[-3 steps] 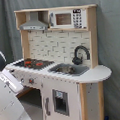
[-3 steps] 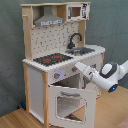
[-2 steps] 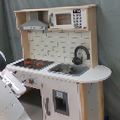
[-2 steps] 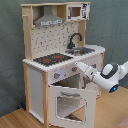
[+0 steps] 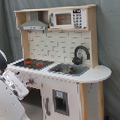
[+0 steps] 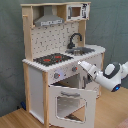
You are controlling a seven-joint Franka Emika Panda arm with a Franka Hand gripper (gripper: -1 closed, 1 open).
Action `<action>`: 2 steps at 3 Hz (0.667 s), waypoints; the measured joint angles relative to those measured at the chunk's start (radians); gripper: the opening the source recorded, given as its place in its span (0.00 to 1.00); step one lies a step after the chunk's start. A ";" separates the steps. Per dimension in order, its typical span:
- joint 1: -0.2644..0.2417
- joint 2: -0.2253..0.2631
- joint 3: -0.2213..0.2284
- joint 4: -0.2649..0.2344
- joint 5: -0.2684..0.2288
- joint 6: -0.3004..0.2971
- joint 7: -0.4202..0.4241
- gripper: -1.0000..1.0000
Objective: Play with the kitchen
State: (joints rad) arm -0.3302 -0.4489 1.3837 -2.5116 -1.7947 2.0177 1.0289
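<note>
I see the tall toy kitchen of light wood and white panels (image 6: 60,65) standing on the wooden floor (image 6: 12,120), its windowed oven door (image 6: 70,105) hanging open. My gripper (image 6: 81,66) sits at the knob panel just under the black-red stovetop (image 6: 52,59); its fingers are open. Risk: pushing further could shove or tip the kitchen, or the white arm (image 6: 107,75) could clip the open door.

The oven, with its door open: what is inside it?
In the second exterior view the oven cavity looks dark; nothing can be made out inside. The open door and the arm cover part of it.
</note>
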 joint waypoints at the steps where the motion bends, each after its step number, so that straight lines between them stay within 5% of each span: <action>1: 0.000 0.000 -0.034 -0.036 -0.046 0.025 0.089 1.00; 2: 0.000 0.000 -0.069 -0.056 -0.089 0.061 0.164 1.00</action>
State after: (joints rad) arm -0.3304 -0.4487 1.3144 -2.5677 -1.8835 2.0790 1.1931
